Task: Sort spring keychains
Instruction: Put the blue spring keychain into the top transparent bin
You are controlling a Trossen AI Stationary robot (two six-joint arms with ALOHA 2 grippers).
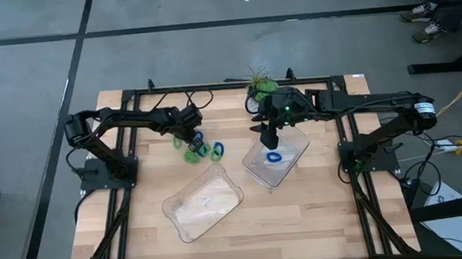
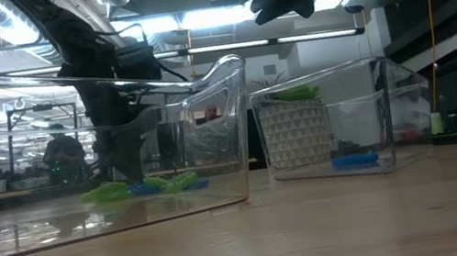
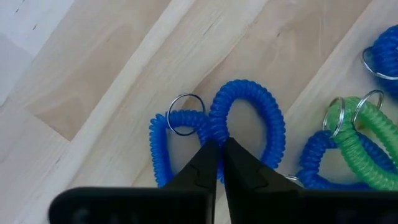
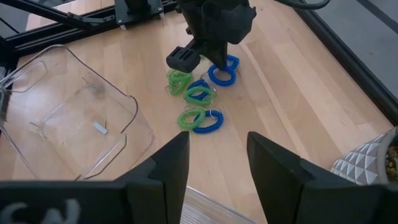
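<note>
As the left gripper [image 3: 217, 163] pinches a blue keychain [image 3: 221, 134] by the pile near the table's [image 1: 306, 215] far edge | right gripper [image 4: 217, 162] open above its tray [image 1: 296, 153] | risk: coil stretches, slips free.

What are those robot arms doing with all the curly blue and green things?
They are sorting spring keychains into clear trays. The left gripper has pinched shut on a blue keychain lying on the wooden table, in the small pile of blue and green ones. The right gripper hangs open above the right tray, which has one blue keychain in it. The other tray holds no keychains yet. A potted plant stands at the back.
</note>
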